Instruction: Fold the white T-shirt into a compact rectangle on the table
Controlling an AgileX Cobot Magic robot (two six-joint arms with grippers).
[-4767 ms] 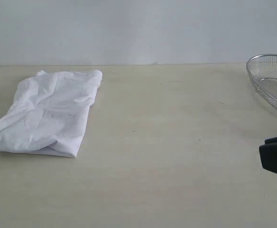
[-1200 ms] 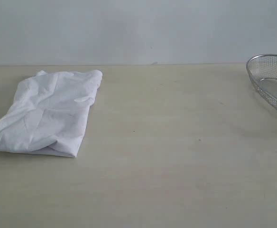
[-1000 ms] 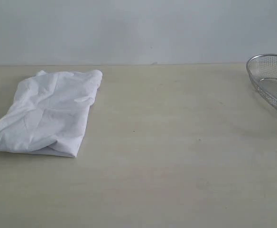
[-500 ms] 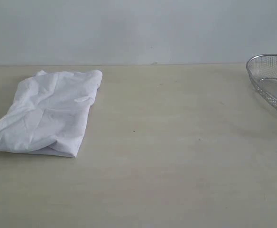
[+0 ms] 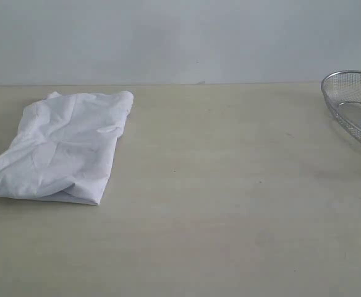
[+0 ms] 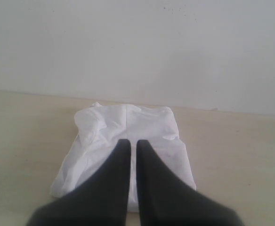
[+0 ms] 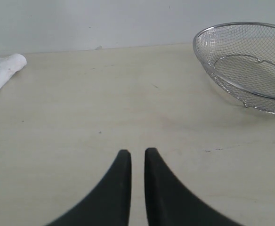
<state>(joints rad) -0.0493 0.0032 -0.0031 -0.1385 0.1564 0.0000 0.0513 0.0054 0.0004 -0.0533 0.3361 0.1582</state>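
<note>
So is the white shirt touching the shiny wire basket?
Apart. The exterior view shows the folded white cotton T-shirt at the left and the round silver wire-mesh basket at the far right, with bare beige table between.

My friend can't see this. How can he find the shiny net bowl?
Find the broad pale beige table. At the exterior view's right edge, far from the folded white cloth T-shirt, sits the round silver wire-mesh basket. It's the only shiny, see-through thing.
</note>
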